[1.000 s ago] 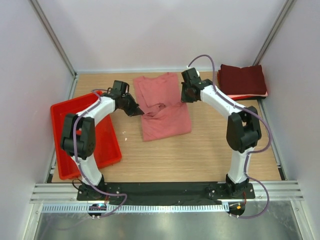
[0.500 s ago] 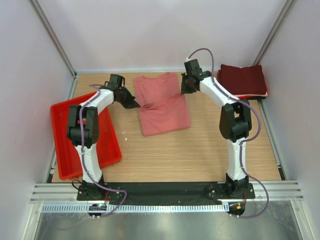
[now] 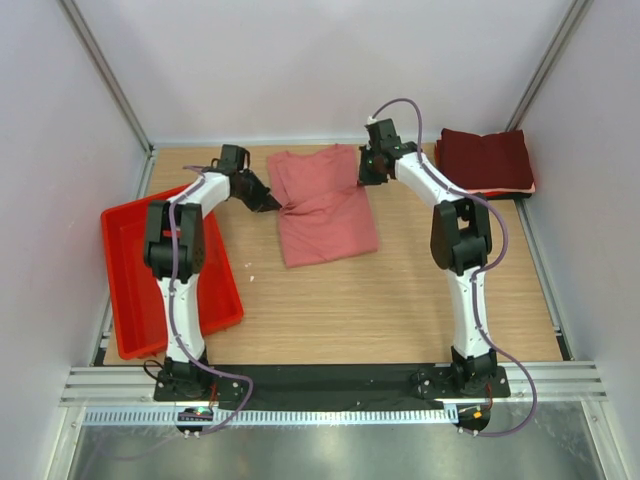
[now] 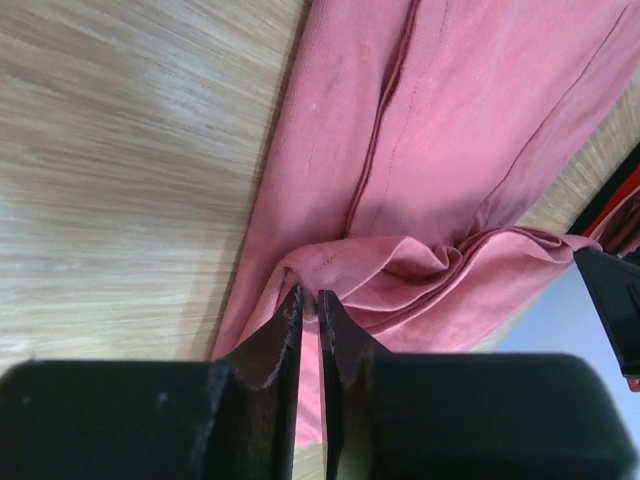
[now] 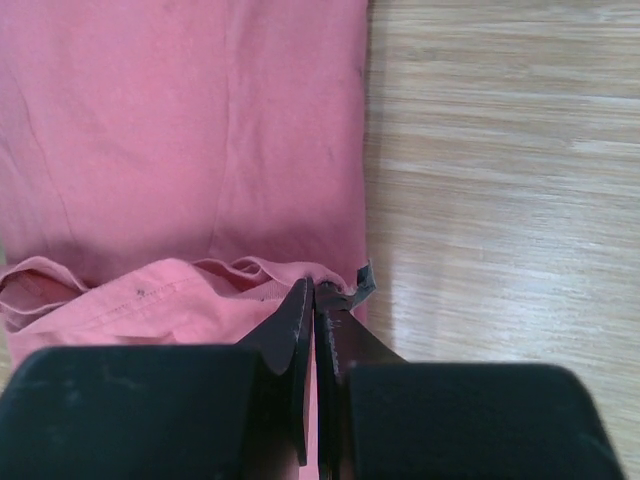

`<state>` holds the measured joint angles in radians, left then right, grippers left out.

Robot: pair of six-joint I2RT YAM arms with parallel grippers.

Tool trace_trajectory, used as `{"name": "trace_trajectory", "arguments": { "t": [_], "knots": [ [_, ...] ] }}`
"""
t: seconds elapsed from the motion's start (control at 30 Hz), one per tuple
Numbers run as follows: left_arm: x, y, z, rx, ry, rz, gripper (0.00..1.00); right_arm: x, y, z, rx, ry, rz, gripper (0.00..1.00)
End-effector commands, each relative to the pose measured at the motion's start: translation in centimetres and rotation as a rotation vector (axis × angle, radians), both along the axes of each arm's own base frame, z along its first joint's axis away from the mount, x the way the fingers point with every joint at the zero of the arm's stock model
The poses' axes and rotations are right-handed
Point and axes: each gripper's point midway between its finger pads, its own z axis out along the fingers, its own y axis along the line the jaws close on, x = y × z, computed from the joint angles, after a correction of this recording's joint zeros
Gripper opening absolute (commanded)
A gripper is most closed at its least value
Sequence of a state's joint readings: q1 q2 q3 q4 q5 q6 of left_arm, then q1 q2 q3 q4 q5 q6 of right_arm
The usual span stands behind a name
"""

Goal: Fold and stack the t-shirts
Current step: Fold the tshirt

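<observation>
On the light wood-grain tabletop (image 3: 400, 310), mid-back, lies the salmon-pink soft knit t-shirt (image 3: 325, 205). It is flat and partly folded into a rough rectangle (layers overlap, edges not square). The left gripper (image 3: 272, 203) is at its left edge and the right gripper (image 3: 366, 178) at its right edge, both low against the cloth.

Left wrist view: black fingers nearly together with a thin slit between them, tips at a raised, bunched fold. Can't tell if cloth is pinched.

Right wrist view: fingers pressed together on the ruffled hem, with a small dark tab (image 5: 365, 277) poking out beside the tips.

The fabric is fine and matte, with one long seam line.

The dark maroon folded shirts (image 3: 487, 158) form a squared stack at back right, well apart from both grippers. The red rectangular plastic tray (image 3: 125, 310) is at the left.
</observation>
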<state>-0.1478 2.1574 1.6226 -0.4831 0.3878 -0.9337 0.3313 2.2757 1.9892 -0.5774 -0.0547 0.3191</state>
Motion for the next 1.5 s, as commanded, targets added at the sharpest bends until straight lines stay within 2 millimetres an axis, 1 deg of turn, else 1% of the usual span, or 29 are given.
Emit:
{"name": "trace_trajectory", "arguments": {
  "t": [0.0,0.07,0.1,0.13,0.2,0.23,0.3,0.33,0.37,0.4,0.43,0.47,0.53,0.57,0.6,0.7,0.73,0.83,0.87,0.93,1.0,1.03,1.1,1.13,1.23,1.33,1.37,1.43,1.47],
  "knots": [
    [2.1,0.2,2.5,-0.022,-0.092,-0.024,0.13,2.3,0.0,2.9,0.028,-0.097,-0.004,0.12],
    [2.5,0.6,3.6,0.001,-0.134,-0.034,0.15,2.6,-0.5,3.3,0.036,-0.097,-0.021,0.2],
    [2.7,1.0,4.0,0.025,-0.153,-0.032,0.18,2.4,-0.9,3.6,0.036,-0.088,-0.029,0.33],
    [2.6,1.5,5.5,0.056,-0.185,-0.033,0.2,2.4,-1.4,4.7,0.04,-0.1,-0.036,0.39],
    [2.4,3.0,6.3,0.144,-0.206,0.001,0.3,1.5,-2.1,5.5,0.034,-0.09,-0.038,0.51],
    [1.8,3.6,7.3,0.174,-0.226,0.005,0.34,0.5,-2.5,6.3,0.038,-0.085,-0.032,0.55],
    [0.9,4.2,8.0,0.209,-0.238,0.018,0.37,-1.4,-2.8,6.3,0.035,-0.042,0.004,0.66],
    [0.4,4.3,9.4,0.215,-0.267,0.014,0.38,-2.6,-2.6,6.0,0.043,-0.014,0.034,0.67],
    [-0.9,4.0,8.5,0.222,-0.242,-0.002,0.38,-4.3,-2.9,5.6,0.039,0.018,0.059,0.68],
    [-1.6,3.8,8.4,0.231,-0.24,-0.015,0.38,-5.5,-2.8,5.1,0.044,0.045,0.086,0.69],
    [-2.5,3.3,8.4,0.236,-0.24,-0.035,0.38,-6.7,-2.7,4.6,0.051,0.067,0.125,0.69],
    [-4.1,2.4,7.9,0.249,-0.233,-0.08,0.38,-8.5,-3.0,3.5,0.058,0.111,0.141,0.68],
    [-5.8,1.3,7.1,0.258,-0.222,-0.13,0.37,-9.9,-2.6,2.6,0.08,0.137,0.189,0.65],
    [-6.5,0.9,6.5,0.257,-0.208,-0.146,0.37,-11.3,-2.3,1.5,0.105,0.178,0.218,0.64],
    [-7.8,0.3,5.1,0.25,-0.176,-0.168,0.37,-11.7,-2.3,1.3,0.111,0.182,0.231,0.61],
    [-9.7,-0.7,2.9,0.222,-0.114,-0.196,0.36,-13.0,-2.4,-0.2,0.113,0.212,0.258,0.59],
    [-10.8,-1.2,1.9,0.226,-0.088,-0.22,0.36,-13.1,-2.4,-0.5,0.111,0.216,0.262,0.59],
    [-12.6,-1.2,1.0,0.254,-0.067,-0.244,0.36,-14.1,-2.5,-1.4,0.112,0.241,0.268,0.59],
    [-12.8,-1.0,0.9,0.268,-0.065,-0.242,0.36,-14.8,-2.7,-2.0,0.113,0.263,0.259,0.59],
    [-13.3,-0.9,1.2,0.27,-0.074,-0.248,0.37,-15.2,-3.2,-2.5,0.09,0.272,0.237,0.59],
    [-13.9,-1.0,1.0,0.269,-0.066,-0.263,0.38,-15.9,-3.5,-3.0,0.087,0.285,0.222,0.6],
    [-14.1,-1.0,0.7,0.27,-0.061,-0.268,0.38,-16.6,-3.4,-3.4,0.109,0.302,0.222,0.6],
    [-14.8,-1.4,0.0,0.263,-0.048,-0.286,0.4,-16.6,-2.8,-3.3,0.142,0.287,0.22,0.6],
    [-15.1,-1.6,-0.7,0.253,-0.032,-0.294,0.4,-17.0,-3.0,-3.9,0.143,0.299,0.216,0.6],
    [-15.7,-2.5,-1.6,0.225,-0.019,-0.315,0.41,-17.3,-2.8,-4.3,0.153,0.299,0.216,0.58],
    [-16.2,-2.7,-2.2,0.241,-0.01,-0.323,0.41,-17.7,-3.1,-4.4,0.152,0.306,0.206,0.49],
    [-16.1,-2.7,-2.2,0.242,-0.012,-0.322,0.41,-17.6,-3.1,-4.3,0.148,0.297,0.203,0.44],
    [-16.2,-2.6,-2.5,0.248,-0.006,-0.323,0.41,-17.5,-3.2,-3.8,0.147,0.282,0.199,0.4],
    [-16.2,-2.8,-2.6,0.245,-0.008,-0.329,0.41,-17.6,-3.2,-3.8,0.147,0.281,0.196,0.33]
  ]
}}
